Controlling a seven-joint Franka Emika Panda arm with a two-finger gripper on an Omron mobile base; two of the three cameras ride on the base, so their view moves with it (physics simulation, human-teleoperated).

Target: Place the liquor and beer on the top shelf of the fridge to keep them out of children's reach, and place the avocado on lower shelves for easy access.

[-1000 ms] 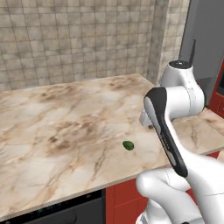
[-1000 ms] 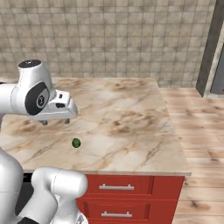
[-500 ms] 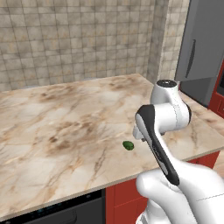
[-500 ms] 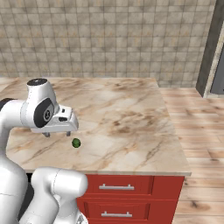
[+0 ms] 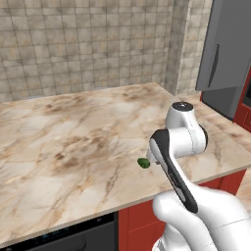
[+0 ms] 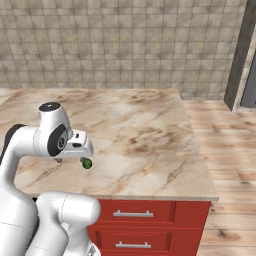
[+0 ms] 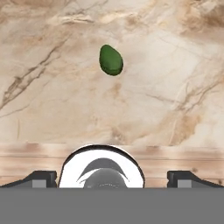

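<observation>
With the fingers [image 7: 112, 178] spread wide above the marble bench [image 5: 73, 147], centre them over the avocado [image 7: 110, 60] lying near the front edge, then descend straight so both fingertips straddle its narrow sides.

In the left base view we see the fridge [image 5: 226, 54] cut by the right edge and the avocado [image 5: 143, 163], near the counter's [image 5: 73, 147] front edge, in full view just left of the gripper.

Two rear views; downward hand view
</observation>
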